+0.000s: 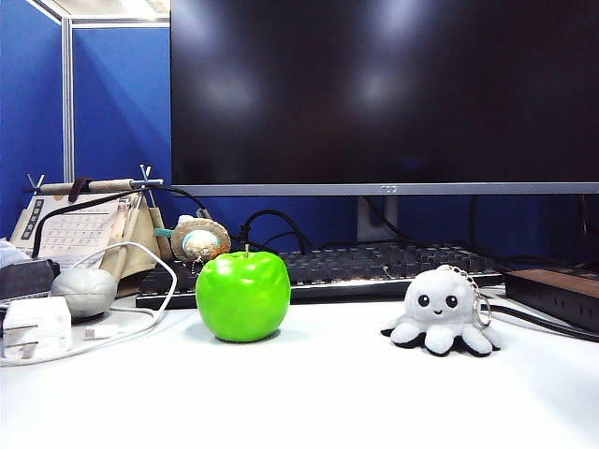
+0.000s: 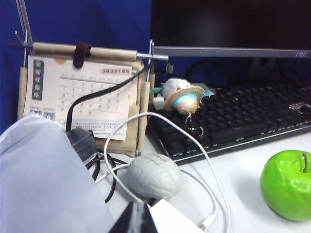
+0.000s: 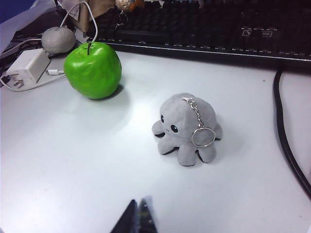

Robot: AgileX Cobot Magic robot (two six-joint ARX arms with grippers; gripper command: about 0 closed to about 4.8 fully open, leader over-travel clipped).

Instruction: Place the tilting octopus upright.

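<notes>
Right wrist view shows the octopus (image 3: pixel 186 128) sitting on the table (image 3: pixel 73 160) near the apple (image 3: pixel 92 70), tentacles down, keyring hanging at its side. Our right gripper (image 3: pixel 138 218) and left gripper (image 2: pixel 138 218) are both pressed together, holding nothing, well apart from it. We judge it soft and light; we would pinch the round head gently.

The exterior view faces the monitor (image 1: pixel 384 94) low across the counter (image 1: pixel 328 393), while both wrist views look down obliquely, sharing the green apple (image 3: pixel 93 70).
</notes>
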